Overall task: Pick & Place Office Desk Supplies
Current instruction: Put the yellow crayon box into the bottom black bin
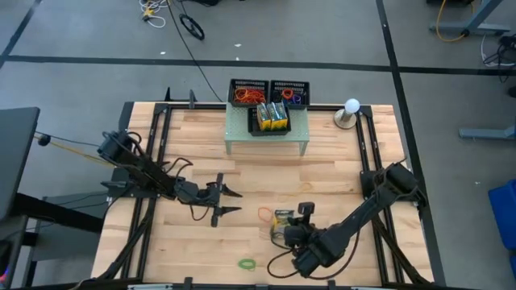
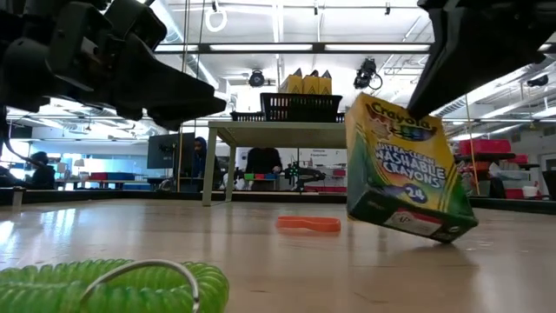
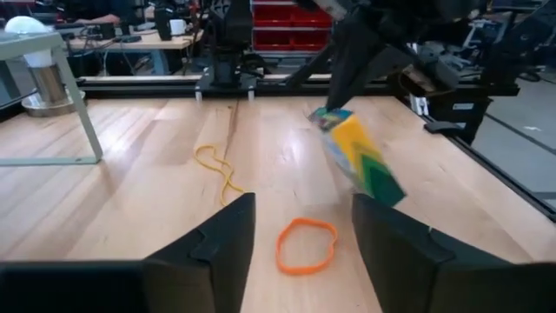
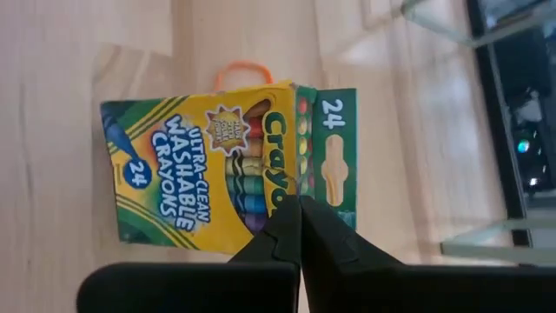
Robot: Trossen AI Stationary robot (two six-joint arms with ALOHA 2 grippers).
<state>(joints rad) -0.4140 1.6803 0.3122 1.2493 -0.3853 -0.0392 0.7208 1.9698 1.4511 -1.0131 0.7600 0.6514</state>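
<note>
My right jaws [image 4: 300,228] pinch the top flap of a crayon box [image 4: 208,165], tilted on the surface [image 1: 193,153] at lower centre of the high view. My left jaws [image 1: 226,201] stand open left of it, an orange rubber band [image 3: 306,244] lying just ahead of them.

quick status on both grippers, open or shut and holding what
Left gripper: open, holding nothing, above the orange rubber band.
Right gripper: shut on the crayon box, pinching its top flap.
</note>
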